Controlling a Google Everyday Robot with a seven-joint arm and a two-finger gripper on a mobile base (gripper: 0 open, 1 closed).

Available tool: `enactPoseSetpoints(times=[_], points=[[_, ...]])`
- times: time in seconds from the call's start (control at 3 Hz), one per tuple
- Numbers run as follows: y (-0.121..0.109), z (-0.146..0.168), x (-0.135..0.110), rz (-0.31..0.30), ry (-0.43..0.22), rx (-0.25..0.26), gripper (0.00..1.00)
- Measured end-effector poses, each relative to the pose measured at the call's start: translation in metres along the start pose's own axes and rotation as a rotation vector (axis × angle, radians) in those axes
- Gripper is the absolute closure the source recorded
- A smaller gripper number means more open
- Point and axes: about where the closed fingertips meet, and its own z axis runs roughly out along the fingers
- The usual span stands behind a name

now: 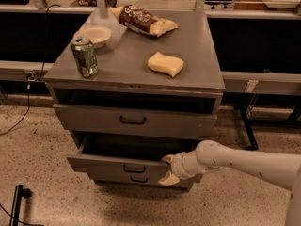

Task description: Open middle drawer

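The grey cabinet (141,60) has three stacked drawers. The middle drawer (103,163) stands pulled out, with a dark gap above its front, and its small black bar handle (134,169) faces me. My gripper (167,169) is at the right end of that drawer's front, to the right of the handle. Its pale fingers (168,178) are spread, one at the front's top edge and one at its lower edge. The white arm (235,163) comes in from the right. The top drawer (94,118) and the lowest drawer (113,179) sit further in.
On the cabinet top stand a green can (84,56), a white bowl (94,35), a brown snack bag (143,20) and a yellow sponge (165,63). A black stand (18,202) is on the floor at bottom left. Black table legs (246,126) stand to the right.
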Motion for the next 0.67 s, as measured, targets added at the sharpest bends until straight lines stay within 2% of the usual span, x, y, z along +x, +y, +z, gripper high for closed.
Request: enactPoseSetpoints(times=[0.33,0.67], points=[[0.033,0.002,-0.039,-0.047,-0.104,-0.105,0.36],[0.070,0.007,-0.068,-0.074,-0.155,-0.230,0.35]])
